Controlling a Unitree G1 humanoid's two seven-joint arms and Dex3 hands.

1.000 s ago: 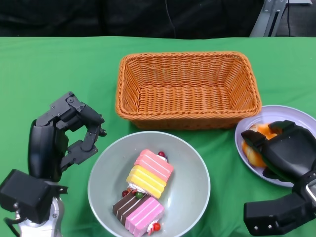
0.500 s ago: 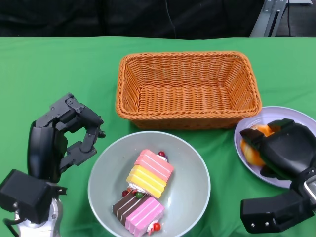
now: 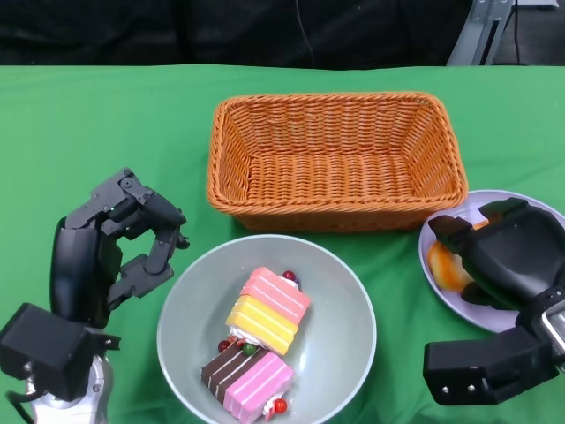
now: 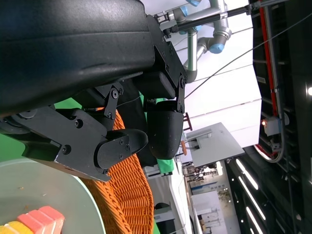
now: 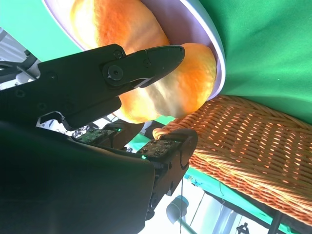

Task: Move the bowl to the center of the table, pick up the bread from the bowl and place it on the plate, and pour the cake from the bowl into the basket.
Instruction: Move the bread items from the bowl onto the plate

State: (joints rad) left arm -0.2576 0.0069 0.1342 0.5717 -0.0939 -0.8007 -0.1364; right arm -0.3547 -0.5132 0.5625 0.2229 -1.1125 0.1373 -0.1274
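The grey-green bowl (image 3: 353, 300) stands at the table's front centre with a pink-and-yellow cake (image 3: 267, 309) and a brown-and-pink cake (image 3: 247, 378) in it. At the right, the orange bread (image 3: 439, 267) lies on the lilac plate (image 3: 494, 205). My right hand (image 3: 512, 256) covers most of it. In the right wrist view its fingers (image 5: 141, 63) lie across the bread (image 5: 190, 78) on the plate (image 5: 195, 29). My left hand (image 3: 115, 243) hangs left of the bowl, fingers closed and empty.
The empty wicker basket (image 3: 335, 102) stands behind the bowl, its right corner close to the plate. Green cloth covers the table. The left wrist view shows the basket's wall (image 4: 129, 195) and the bowl's rim (image 4: 48, 195).
My right hand and forearm have shifted a little to the left and away from me over the plate. The bread stays on the plate. The left hand has not moved.
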